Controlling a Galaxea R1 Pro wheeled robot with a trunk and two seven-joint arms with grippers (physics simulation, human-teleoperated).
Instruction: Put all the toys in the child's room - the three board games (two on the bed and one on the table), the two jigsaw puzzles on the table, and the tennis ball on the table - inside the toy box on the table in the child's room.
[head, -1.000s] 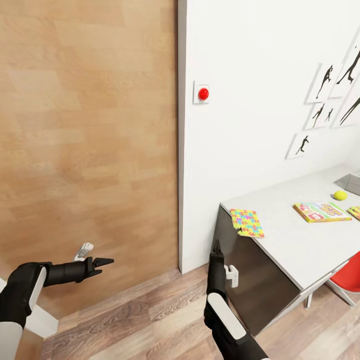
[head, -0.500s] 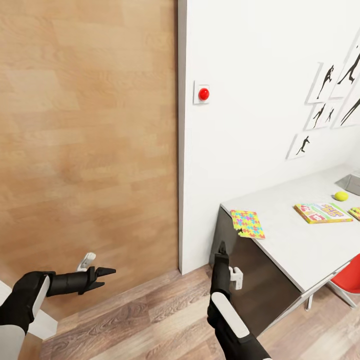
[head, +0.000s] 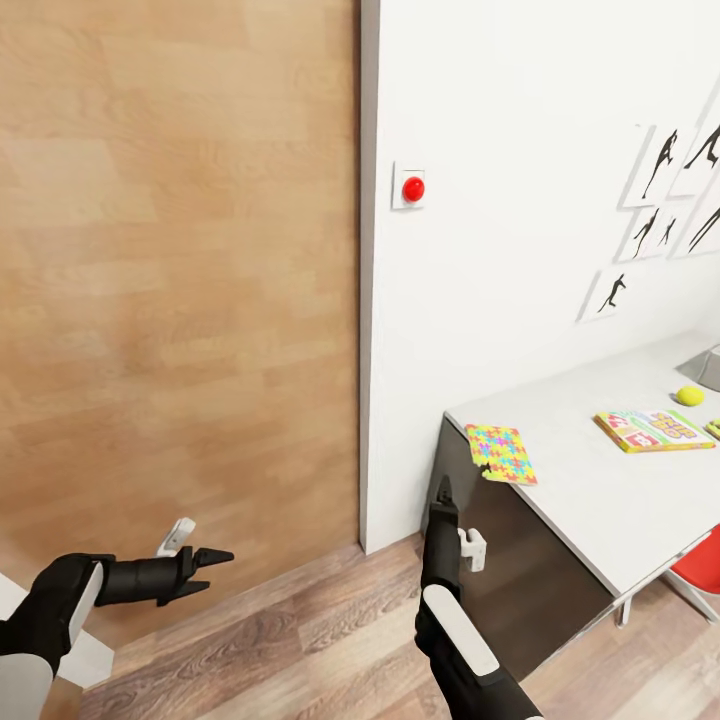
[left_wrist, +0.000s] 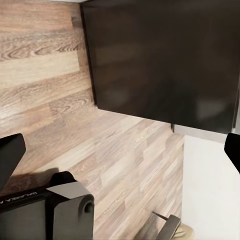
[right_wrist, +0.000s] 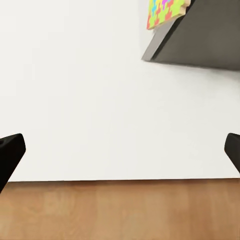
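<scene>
L gripper (head: 215, 556) low by wood door (head: 180, 300), fingers apart, empty | R gripper (head: 441, 490) fingers apart, empty, near table (head: 600, 500) dark end | jigsaw puzzle (head: 500, 453) overhangs table corner | board game (head: 652, 429) + tennis ball (head: 687, 396) further on | toy box (head: 706, 368) cut off at frame edge, 2nd puzzle barely a sliver.
</scene>
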